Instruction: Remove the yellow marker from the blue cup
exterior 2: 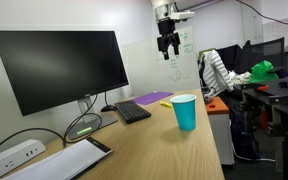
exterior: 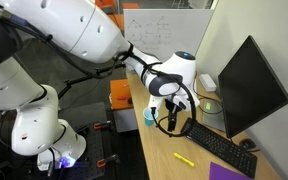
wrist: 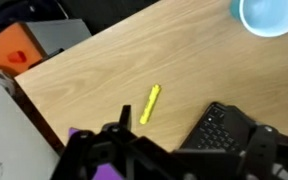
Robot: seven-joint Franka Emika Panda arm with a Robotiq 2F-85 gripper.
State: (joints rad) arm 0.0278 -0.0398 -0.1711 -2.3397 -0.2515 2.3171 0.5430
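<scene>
Lying on the tabletop at 8 o'clock from the blue cup, the yellow marker is out. The pincer hangs spread, empty: retreat straight up, avoiding both.

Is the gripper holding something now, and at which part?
Nothing. The gripper is open and empty; the marker lies on the desk.

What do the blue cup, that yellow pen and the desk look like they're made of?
The blue cup looks like plastic: one even teal colour, smooth, thin-rimmed. The yellow marker is probably plastic too, uniformly bright, though too small to be sure. The desk shows pale wood grain with a flat matte surface: wood or laminate, I cannot tell which.
</scene>
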